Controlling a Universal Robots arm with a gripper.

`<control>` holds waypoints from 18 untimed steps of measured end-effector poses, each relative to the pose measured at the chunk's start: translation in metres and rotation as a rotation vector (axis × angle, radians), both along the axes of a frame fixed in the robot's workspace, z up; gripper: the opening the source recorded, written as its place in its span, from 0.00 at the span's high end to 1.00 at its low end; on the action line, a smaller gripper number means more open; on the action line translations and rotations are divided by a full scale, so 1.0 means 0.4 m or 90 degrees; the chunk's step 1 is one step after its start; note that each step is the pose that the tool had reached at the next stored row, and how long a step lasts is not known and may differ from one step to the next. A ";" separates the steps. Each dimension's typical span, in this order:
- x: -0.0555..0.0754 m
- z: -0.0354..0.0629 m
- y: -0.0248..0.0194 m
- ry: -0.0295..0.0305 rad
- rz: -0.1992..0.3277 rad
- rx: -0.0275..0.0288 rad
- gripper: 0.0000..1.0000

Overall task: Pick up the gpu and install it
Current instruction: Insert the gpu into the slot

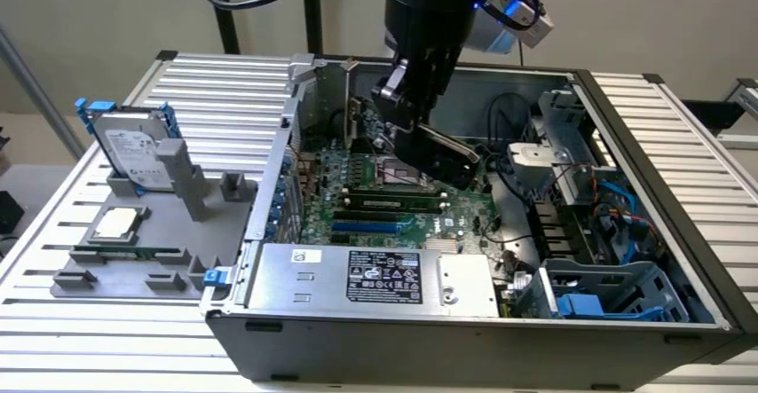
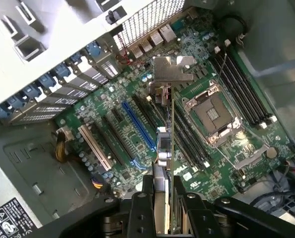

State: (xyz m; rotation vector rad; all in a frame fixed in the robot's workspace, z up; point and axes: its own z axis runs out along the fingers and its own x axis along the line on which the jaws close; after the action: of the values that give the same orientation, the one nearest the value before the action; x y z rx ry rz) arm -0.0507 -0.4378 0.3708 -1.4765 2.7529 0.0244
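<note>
Looking into your one open computer case [image 1: 474,344], you see one motherboard [image 1: 468,208]; over it your one gripper [image 1: 417,116] has its fingers closed on the one gpu [image 1: 448,161]. At the exterior view's left sit one hard drive [image 1: 130,149] and one CPU chip [image 1: 115,223].

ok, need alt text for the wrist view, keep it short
The gripper clamps the gpu edge-on, silver end bracket pointing away from the camera, over the green motherboard inside the computer case. A long blue expansion slot lies to one side of the card, the CPU socket to the other.
</note>
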 end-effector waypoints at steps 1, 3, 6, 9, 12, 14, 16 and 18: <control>0.000 -0.001 0.000 -0.0004 0.011 -0.0001 1.00; 0.000 -0.004 0.000 -0.0012 0.035 0.0000 1.00; 0.000 -0.007 0.000 -0.0024 0.070 0.0000 1.00; 0.000 -0.011 0.000 -0.0035 0.104 0.0000 1.00; 0.000 -0.015 0.000 -0.0047 0.139 0.0000 1.00; 0.000 -0.021 0.000 -0.0056 0.164 0.0000 1.00; 0.000 -0.026 0.000 -0.0064 0.187 0.0000 1.00; 0.000 -0.033 0.000 -0.0072 0.210 0.0000 1.00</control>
State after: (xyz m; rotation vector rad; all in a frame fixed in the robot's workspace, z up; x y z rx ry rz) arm -0.0507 -0.4378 0.3576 -1.9046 2.4671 0.0202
